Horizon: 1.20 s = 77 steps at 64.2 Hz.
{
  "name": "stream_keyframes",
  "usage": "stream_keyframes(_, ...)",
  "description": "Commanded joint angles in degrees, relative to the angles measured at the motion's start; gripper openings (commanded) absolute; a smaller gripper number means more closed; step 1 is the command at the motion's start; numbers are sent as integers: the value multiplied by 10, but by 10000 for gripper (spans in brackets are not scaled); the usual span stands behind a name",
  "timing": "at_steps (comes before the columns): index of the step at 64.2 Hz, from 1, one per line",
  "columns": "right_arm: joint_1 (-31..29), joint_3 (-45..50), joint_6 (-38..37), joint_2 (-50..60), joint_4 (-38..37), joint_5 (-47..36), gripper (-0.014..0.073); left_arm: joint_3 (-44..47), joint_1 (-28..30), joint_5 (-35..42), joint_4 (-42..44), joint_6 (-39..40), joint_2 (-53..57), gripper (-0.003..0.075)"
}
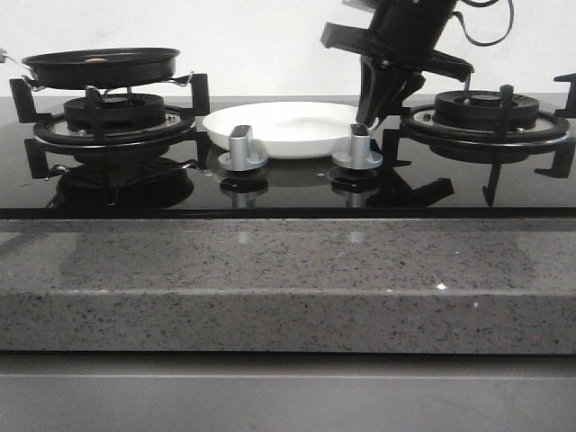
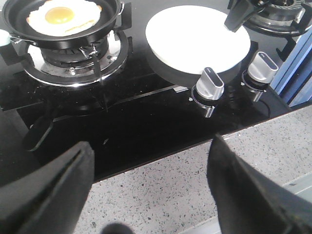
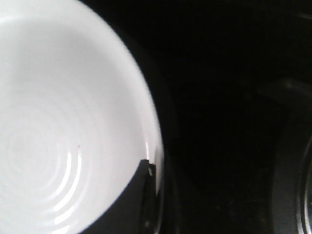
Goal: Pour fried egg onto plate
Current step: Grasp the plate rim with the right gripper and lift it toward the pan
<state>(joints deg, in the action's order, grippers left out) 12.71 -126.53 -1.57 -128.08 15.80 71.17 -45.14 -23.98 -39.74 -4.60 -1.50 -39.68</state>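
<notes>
The fried egg, pale with a yellow-orange yolk, lies in the black frying pan on the left burner; the front view shows only the pan. The white plate sits on the glass hob between the burners and also shows in the left wrist view. My right gripper comes down on the plate's right rim. Its fingertips are drawn together on the rim, with one finger inside the plate. My left gripper is open and empty over the counter's front edge, out of the front view.
Two silver knobs stand just in front of the plate. The right burner grate stands beside my right gripper. A speckled grey stone counter runs along the front of the black glass hob.
</notes>
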Motion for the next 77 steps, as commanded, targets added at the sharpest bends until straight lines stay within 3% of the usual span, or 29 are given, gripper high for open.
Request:
stream_keyframes(1, -4, -18, 3, 35, 8, 52, -53, -16, -4, 38, -6, 5, -3, 482)
stream_keyframes(26, -12, -49, -17, 56, 9, 24, -65, -16, -4, 38, -6, 5, -3, 482)
stream_keyframes(47, -12, -42, -17, 145, 28, 38, -69, -16, -4, 38, -6, 5, -3, 482)
stream_keyframes(77, 54, 247, -3, 318, 23, -104, -69, -16, -4, 38, -6, 5, -3, 482)
